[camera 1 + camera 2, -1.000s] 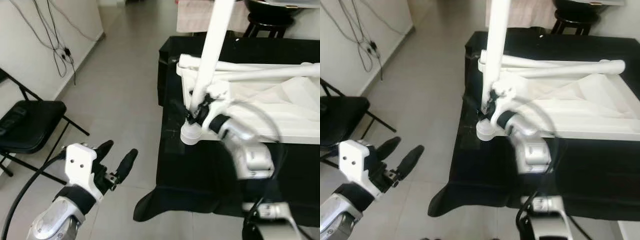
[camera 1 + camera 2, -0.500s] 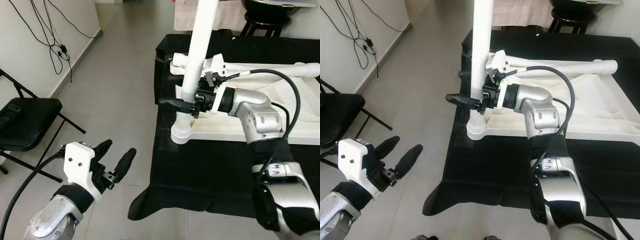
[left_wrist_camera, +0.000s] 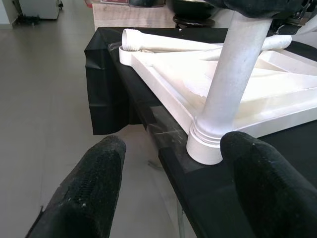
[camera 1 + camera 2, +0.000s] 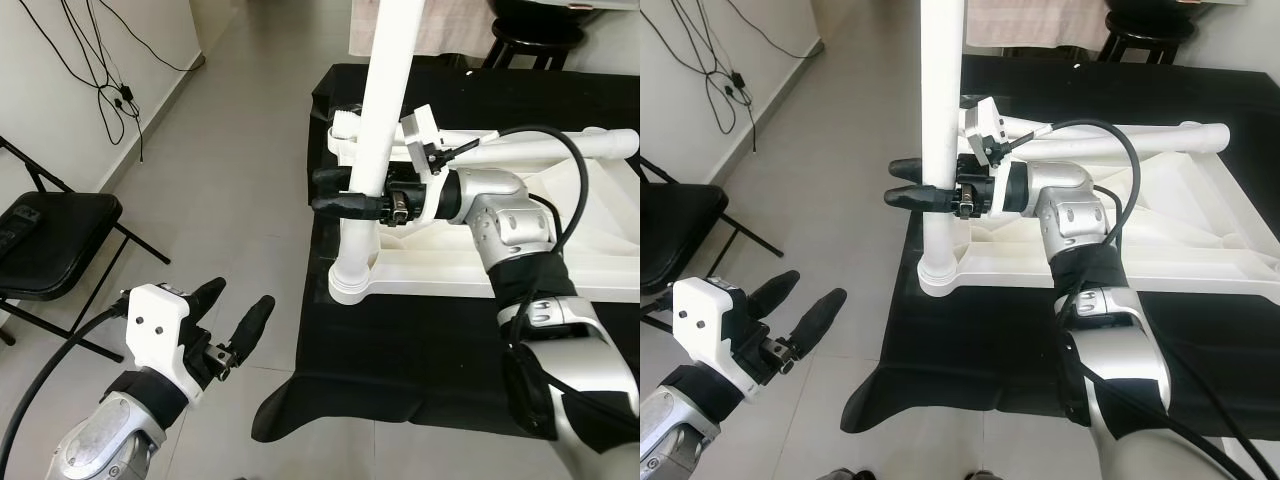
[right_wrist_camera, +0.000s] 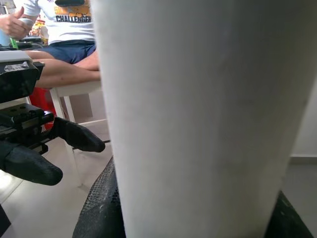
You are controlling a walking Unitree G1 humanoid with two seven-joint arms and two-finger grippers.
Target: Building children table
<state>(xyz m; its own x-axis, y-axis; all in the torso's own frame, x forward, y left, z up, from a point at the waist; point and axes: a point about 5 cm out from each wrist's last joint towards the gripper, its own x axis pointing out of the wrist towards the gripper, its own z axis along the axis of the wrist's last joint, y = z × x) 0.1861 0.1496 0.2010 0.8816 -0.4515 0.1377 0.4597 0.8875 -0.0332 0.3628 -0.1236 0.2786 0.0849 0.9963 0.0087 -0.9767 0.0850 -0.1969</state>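
Observation:
A white children's table [image 4: 470, 268] lies upside down on a black-covered table. A white table leg [image 4: 378, 120] stands nearly upright with its ringed foot [image 4: 345, 282] at the upturned table's near left corner. My right gripper [image 4: 342, 192] is shut on this leg at mid-height, its fingertips sticking out past it to the left. In the right wrist view the leg [image 5: 198, 119] is pressed between the fingers. My left gripper [image 4: 238, 300] hangs open over the floor, low and left of the corner. In the left wrist view the leg's foot [image 3: 208, 146] is ahead, between the fingers.
A second white leg [image 4: 545, 145] lies across the upturned table's far side. The black cloth [image 4: 330, 390] drapes off the table's near left corner. A black folding chair [image 4: 50, 245] stands at the left, cables [image 4: 110, 85] hang on the wall, and a person [image 5: 64, 29] sits behind.
The whole view has shifted a little. My right arm was blurred in motion; it is now still, and the leg it holds stands straighter. The left gripper has kept its place.

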